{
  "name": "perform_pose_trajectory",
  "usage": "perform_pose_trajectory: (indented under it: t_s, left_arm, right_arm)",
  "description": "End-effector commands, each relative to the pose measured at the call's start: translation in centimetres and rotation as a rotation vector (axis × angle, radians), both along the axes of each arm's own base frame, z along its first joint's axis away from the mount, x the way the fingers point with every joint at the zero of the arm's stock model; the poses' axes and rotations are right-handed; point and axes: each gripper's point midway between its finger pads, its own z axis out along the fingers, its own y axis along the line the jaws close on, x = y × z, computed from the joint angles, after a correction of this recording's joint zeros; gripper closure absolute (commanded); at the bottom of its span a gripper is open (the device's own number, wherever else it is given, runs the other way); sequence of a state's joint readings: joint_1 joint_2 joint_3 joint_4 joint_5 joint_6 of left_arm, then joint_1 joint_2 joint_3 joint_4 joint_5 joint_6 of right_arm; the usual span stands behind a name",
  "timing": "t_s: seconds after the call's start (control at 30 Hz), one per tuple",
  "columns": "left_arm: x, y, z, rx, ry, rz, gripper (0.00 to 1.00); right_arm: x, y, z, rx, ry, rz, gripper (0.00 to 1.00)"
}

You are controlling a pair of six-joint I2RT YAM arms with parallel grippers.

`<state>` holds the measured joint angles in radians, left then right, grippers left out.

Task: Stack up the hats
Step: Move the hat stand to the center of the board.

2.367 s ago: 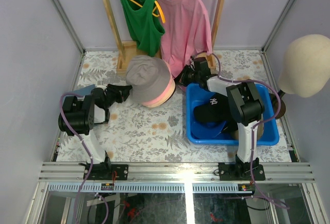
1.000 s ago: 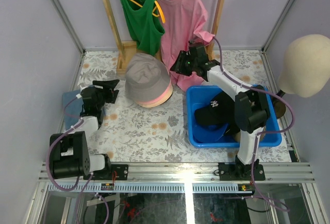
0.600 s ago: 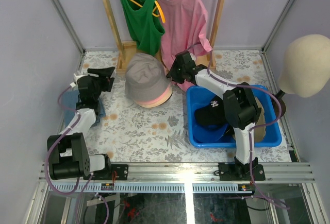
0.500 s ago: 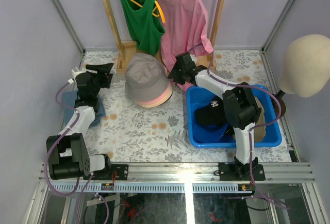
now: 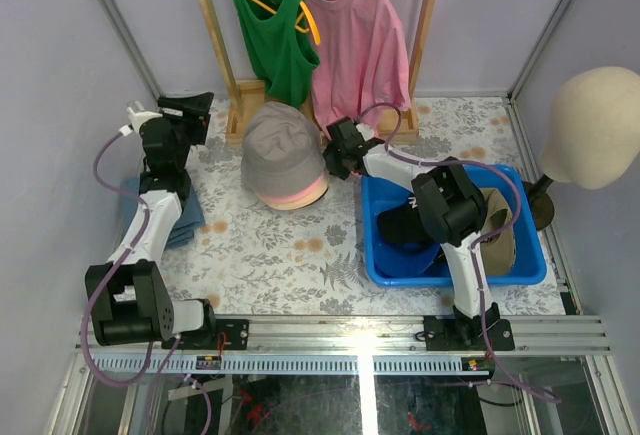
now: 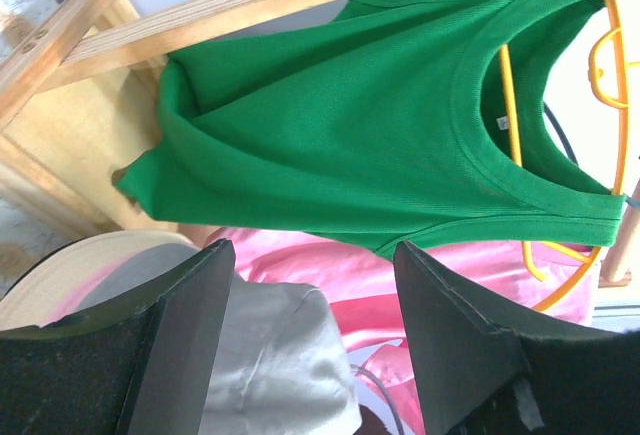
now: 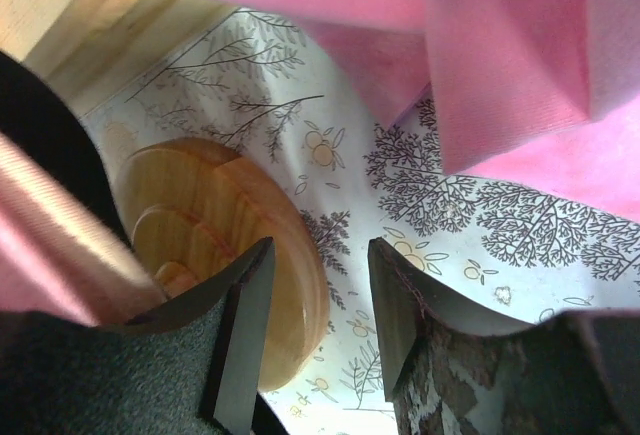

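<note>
From above we see a tabletop [image 5: 280, 255] covered in a pale leaf-print cloth, closed in by lilac walls [image 5: 70, 85] with metal posts in the corners. At the back stands a wooden rack [image 5: 212, 45] with a green shirt [image 5: 270, 45] and a pink shirt [image 5: 355, 45] hanging from it, and a cream dummy head [image 5: 595, 125] sits at the right edge. A grey hat [image 5: 282, 143], soft and round-crowned, sits on top of a pink hat [image 5: 305, 193] near the rack's foot, with the pink brim and a cream brim showing beneath it. A blue bin [image 5: 372, 255] on the right holds a black cap [image 5: 400, 220] with a white logo and a tan hat [image 5: 498, 227]. A folded blue cloth [image 5: 183, 217] lies flat at the left edge, partly under the left arm. The left hand [image 5: 190, 105] is raised by the left wall, well apart from the stack. The right hand [image 5: 335, 150] is just beside the grey hat; we cannot tell whether they touch. In the left wrist view its fingers [image 6: 180, 345] are spread with nothing between them, facing the green shirt on a yellow hanger [image 6: 612, 75], the grey crown below. In the right wrist view the fingers [image 7: 240, 335] also stand apart and empty, above a round wooden disc [image 7: 215, 235] on the printed cloth, with pink fabric hanging close.
</note>
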<state>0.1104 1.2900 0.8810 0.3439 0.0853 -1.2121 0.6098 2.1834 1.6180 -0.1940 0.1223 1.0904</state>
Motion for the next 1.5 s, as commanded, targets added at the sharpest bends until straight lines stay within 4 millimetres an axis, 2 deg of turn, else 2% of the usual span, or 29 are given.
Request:
perform_pose_trajectory:
  t_s: [0.0, 0.03, 0.07, 0.47, 0.87, 1.1, 1.33, 1.47]
  left_arm:
    - [1.2, -0.7, 2.9, 0.071, -0.080, -0.019, 0.35]
    - [1.2, -0.9, 3.0, 0.077, -0.084, -0.022, 0.35]
    - [1.3, -1.0, 3.4, 0.082, -0.092, -0.025, 0.35]
    - [2.3, -0.8, 6.0, 0.098, -0.149, -0.010, 0.35]
    - [2.8, 0.3, 10.7, 0.065, -0.220, 0.055, 0.33]
    - [2.0, 0.8, 11.4, 0.007, -0.237, 0.074, 0.32]
    - [1.1, 1.4, 11.1, -0.013, -0.240, 0.093, 0.32]
    - [0.8, 1.6, 11.3, -0.019, -0.253, 0.097, 0.31]
  right_arm:
    - [0.3, 1.3, 0.2, 0.029, -0.010, -0.064, 0.50]
    - [0.1, 1.6, -0.4, 0.026, 0.000, -0.059, 0.50]
    - [0.3, 2.4, 0.2, 0.042, -0.010, -0.051, 0.50]
    - [-0.6, 7.9, -1.3, 0.119, 0.019, -0.006, 0.50]
    - [-2.0, 16.4, -1.3, 0.215, 0.017, 0.079, 0.47]
    - [-3.0, 21.1, -1.2, 0.274, -0.001, 0.138, 0.47]
    - [-4.0, 23.6, -2.2, 0.317, -0.009, 0.175, 0.46]
    - [-3.8, 23.8, -1.2, 0.330, -0.045, 0.209, 0.45]
